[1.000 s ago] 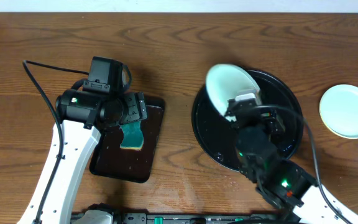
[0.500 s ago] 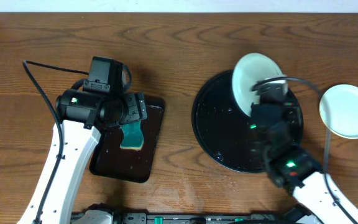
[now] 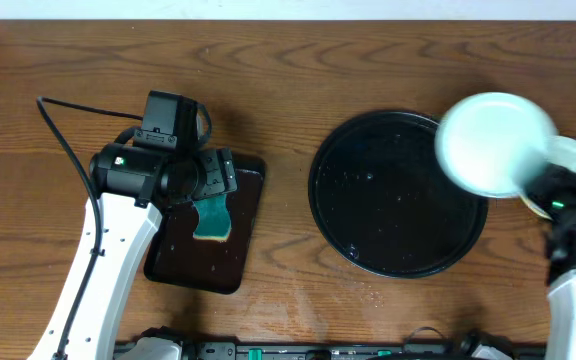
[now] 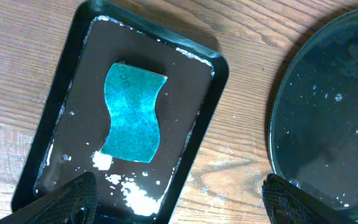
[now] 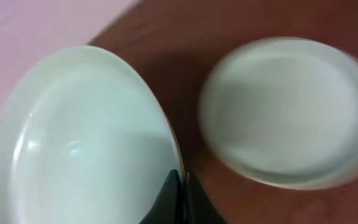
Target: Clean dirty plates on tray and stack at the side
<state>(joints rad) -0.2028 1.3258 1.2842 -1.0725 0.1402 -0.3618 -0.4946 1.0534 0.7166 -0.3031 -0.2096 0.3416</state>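
While the left gripper (image 4: pixel 179 199) gapes above a teal foam sponge (image 4: pixel 131 112), the right gripper (image 5: pixel 180 182) pinches a pale round plate (image 3: pixel 493 143) by the bench's right edge.

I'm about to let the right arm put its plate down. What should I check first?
1. Grip of the right pincer on the carried plate: ok, shut on its rim.
2. Red smears on the carried plate: ok, none on the face the wrist view shows.
3. Top of the side plate: ok, looks bare, though blurred.
4. Carried plate centred over the side plate: not ok, offset to one side in the wrist view.
5. No plates left on the tray: ok.
6. The left pincer out of the way: ok, open above the sponge.
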